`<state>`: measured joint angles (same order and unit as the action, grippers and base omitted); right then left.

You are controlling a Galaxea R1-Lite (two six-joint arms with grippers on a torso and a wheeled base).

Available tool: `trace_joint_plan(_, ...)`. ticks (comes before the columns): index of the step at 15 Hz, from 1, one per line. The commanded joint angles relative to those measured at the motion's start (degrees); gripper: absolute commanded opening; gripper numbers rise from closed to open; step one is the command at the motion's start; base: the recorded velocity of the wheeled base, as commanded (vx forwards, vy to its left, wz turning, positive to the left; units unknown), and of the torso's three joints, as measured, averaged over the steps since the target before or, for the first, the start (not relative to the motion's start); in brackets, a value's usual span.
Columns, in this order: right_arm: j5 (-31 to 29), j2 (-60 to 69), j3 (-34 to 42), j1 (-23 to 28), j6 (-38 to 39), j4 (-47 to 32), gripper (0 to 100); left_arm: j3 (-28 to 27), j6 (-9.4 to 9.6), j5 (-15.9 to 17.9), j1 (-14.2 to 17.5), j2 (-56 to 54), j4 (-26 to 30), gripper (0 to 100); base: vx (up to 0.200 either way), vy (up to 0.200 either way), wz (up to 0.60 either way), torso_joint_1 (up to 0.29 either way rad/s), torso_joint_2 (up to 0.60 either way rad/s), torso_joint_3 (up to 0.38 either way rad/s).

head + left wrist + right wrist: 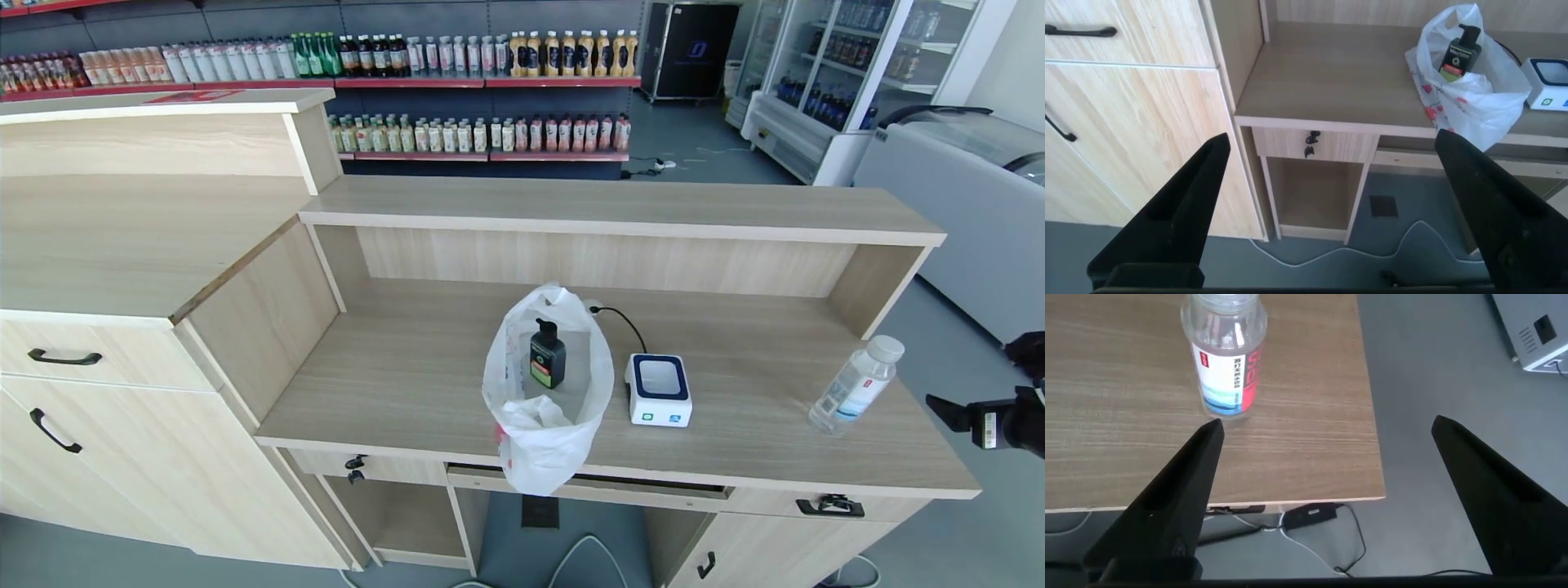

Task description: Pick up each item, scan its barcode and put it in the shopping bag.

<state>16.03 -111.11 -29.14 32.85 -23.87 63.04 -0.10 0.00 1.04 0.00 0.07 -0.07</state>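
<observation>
Two items are on show. A dark pump bottle [547, 355] already stands inside the white bag [547, 425], which sits open near the front edge of the surface [408, 384]. A clear water bottle [856, 385] stands on its base near the right front corner, well apart from the bag. The scanner [659, 389] lies between them, just beside the bag, with its window facing up.

I judge that the step in hand is the approach to the water bottle, the one item left outside the bag. The right tool [1327, 423] hangs off the right end of the surface with its fingers spread and nothing between them. It is near the water bottle but not touching it. In the right wrist view the water bottle sits beyond one fingertip, not in the gap, so the tool is not yet lined up for a grasp.

The left tool [1333, 137] is also spread and empty. It is held high, on the left of the surface and well away from the bag.

The next move calls for shifting the right tool sideways until the water bottle's body sits between the fingers, then pressing in on the labelled part. The bottle looks light and slick, and it stands close to the edge, so a nudge from one finger could tip it or push it off. Once it is lifted, the label must be turned toward the scanner window. Which face carries the barcode is too small to tell.
</observation>
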Motion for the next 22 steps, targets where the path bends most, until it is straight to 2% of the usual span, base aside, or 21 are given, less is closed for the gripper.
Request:
trace_joint_plan(1, 0.1, -4.6, 0.0, 0.4, 0.1, 1.6, 100, 0.0, 0.00, 0.0, 0.0, 0.0, 0.0, 100, 0.000, 0.000, 0.00, 0.000, 0.00, 0.000)
trace_joint_plan(5, 0.1, -7.3, -0.4, 0.9, 1.8, 7.2, 100, 0.0, 0.00, 0.0, 0.0, 0.0, 0.0, 100, 0.000, 0.000, 0.00, 0.000, 0.00, 0.000)
trace_joint_plan(12, 0.1, -13.5, -1.7, -1.1, 2.2, 13.6, 100, 0.0, 0.00, 0.0, 0.0, 0.0, 0.0, 100, 0.000, 0.000, 0.00, 0.000, 0.00, 0.000)
trace_joint_plan(17, 0.1, -16.5, -4.3, -2.4, 2.2, 14.1, 100, 0.0, 0.00, 0.0, 0.0, 0.0, 0.0, 100, 0.000, 0.000, 0.00, 0.000, 0.00, 0.000)
trace_joint_plan(22, 0.1, -20.1, -10.2, -3.9, 3.5, 13.9, 100, 0.0, 0.00, 0.0, 0.0, 0.0, 0.0, 100, 0.000, 0.000, 0.00, 0.000, 0.00, 0.000)
